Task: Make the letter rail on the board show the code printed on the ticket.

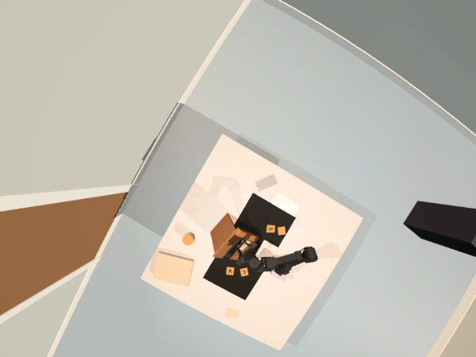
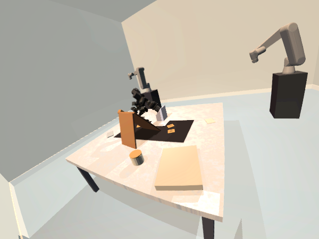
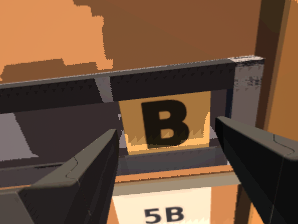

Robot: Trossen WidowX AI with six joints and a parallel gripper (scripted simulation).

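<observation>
In the wrist view, a tile marked B (image 3: 200, 122) sits upright in the dark rail (image 3: 175, 82), near the rail's grey right end piece, with a small gap to it. My gripper (image 3: 166, 129) (image 1: 243, 247) is open, one finger either side of the B tile, with space between each fingertip and the tile. The rail is on the brown board (image 1: 223, 234) (image 2: 127, 130). Loose tiles lie on the black mat: two on one side (image 1: 270, 228) (image 1: 282, 231) and two on the other (image 1: 230, 271) (image 1: 243, 272). The ticket's code cannot be read.
A white label (image 3: 192, 200) reading 5B is below the rail. A round can (image 1: 188, 239) (image 2: 136, 158) and a flat tan box (image 1: 173, 269) (image 2: 179, 168) stand behind the board. A grey upright panel (image 2: 162, 114) stands near the arm.
</observation>
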